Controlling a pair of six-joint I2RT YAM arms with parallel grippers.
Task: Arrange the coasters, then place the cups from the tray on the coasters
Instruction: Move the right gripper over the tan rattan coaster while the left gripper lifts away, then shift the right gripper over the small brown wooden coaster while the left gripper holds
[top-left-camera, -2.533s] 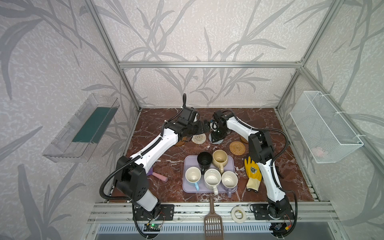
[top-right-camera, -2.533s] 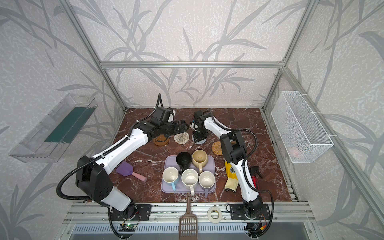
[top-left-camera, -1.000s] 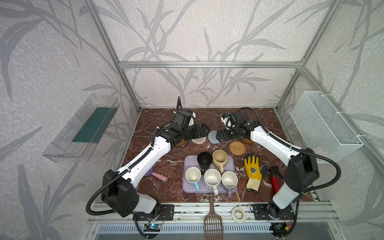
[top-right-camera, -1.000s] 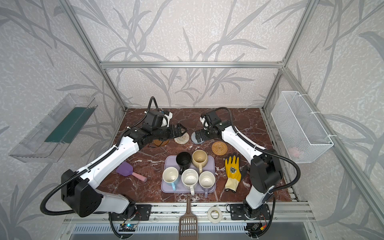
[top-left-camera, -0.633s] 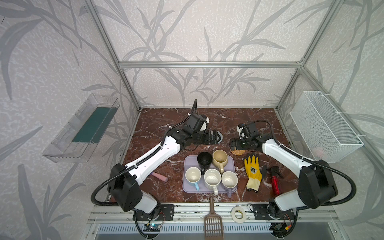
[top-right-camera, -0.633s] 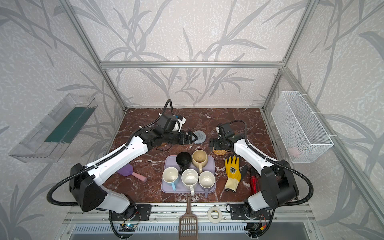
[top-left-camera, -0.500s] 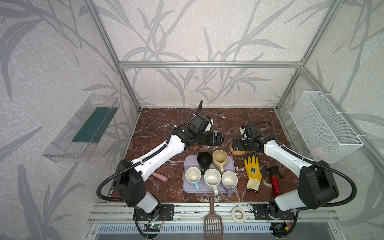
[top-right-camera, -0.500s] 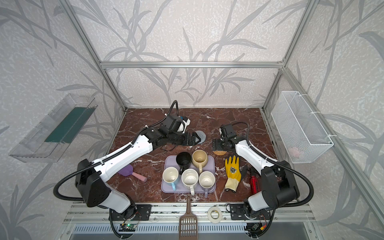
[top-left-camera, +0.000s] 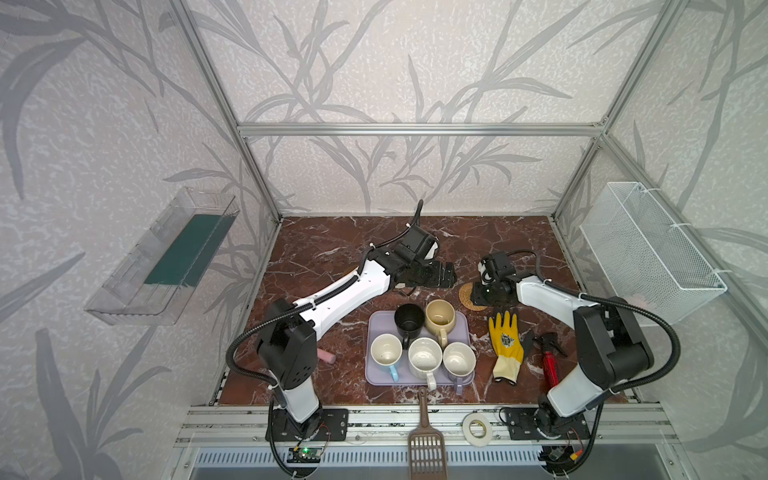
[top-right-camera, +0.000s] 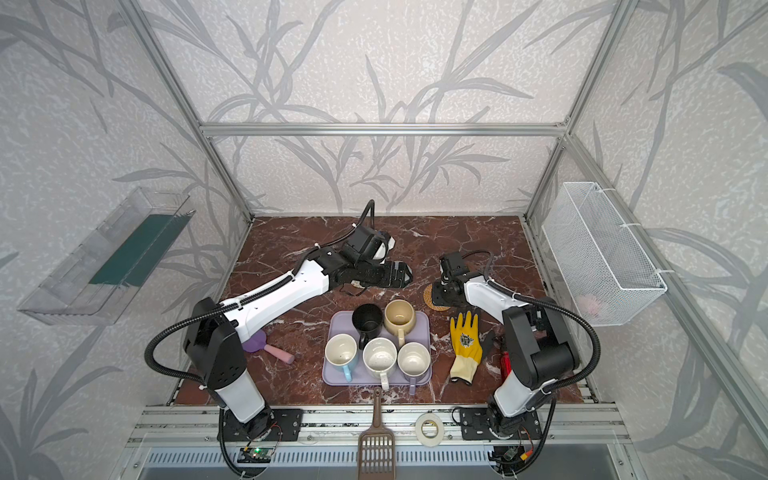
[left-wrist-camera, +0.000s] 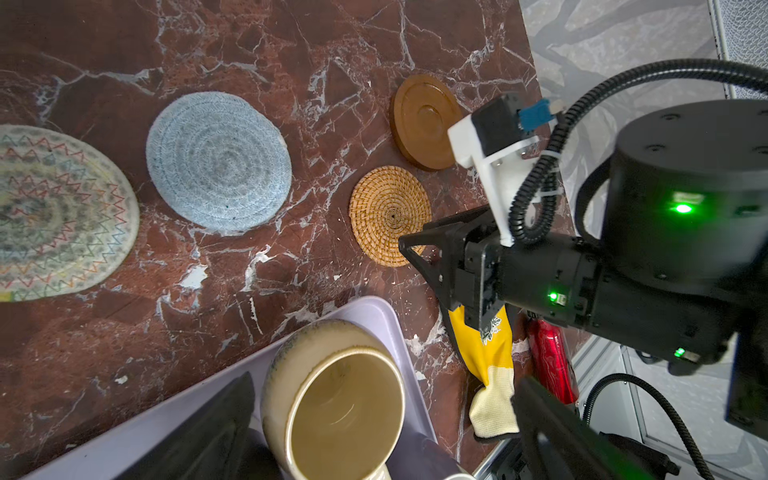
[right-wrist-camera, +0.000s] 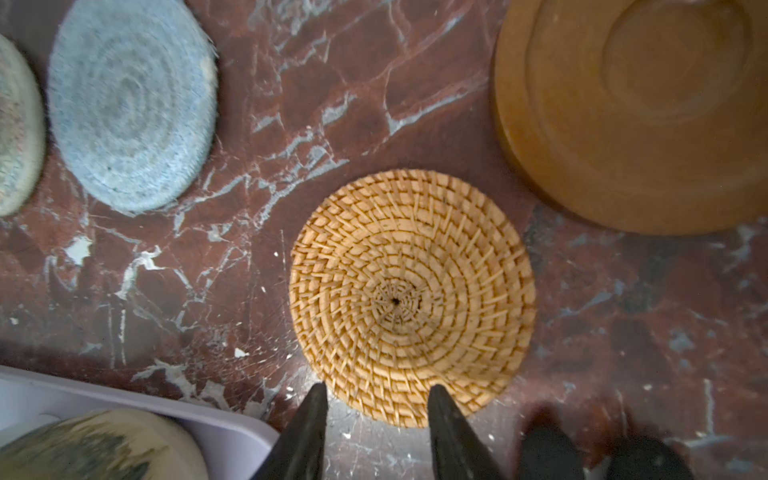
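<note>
Arranging step: the right gripper (right-wrist-camera: 376, 399), jaws narrowed, straddles the rim of the rattan coaster (right-wrist-camera: 411, 295), which lies beside the tray (top-left-camera: 376, 326); it seems not to pinch yet. Next, a gentle slide into line. The left gripper (top-left-camera: 440, 275) hovers wide open. All five cups (top-left-camera: 424, 357) sit in the tray.

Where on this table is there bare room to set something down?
Roomiest is the bare table strip at the far edge, behind the left gripper and right gripper, plus the far-left corner. Crowded: right of the tray, where the yellow glove and red bottle lie, and the narrow gap between tray and rattan coaster.
</note>
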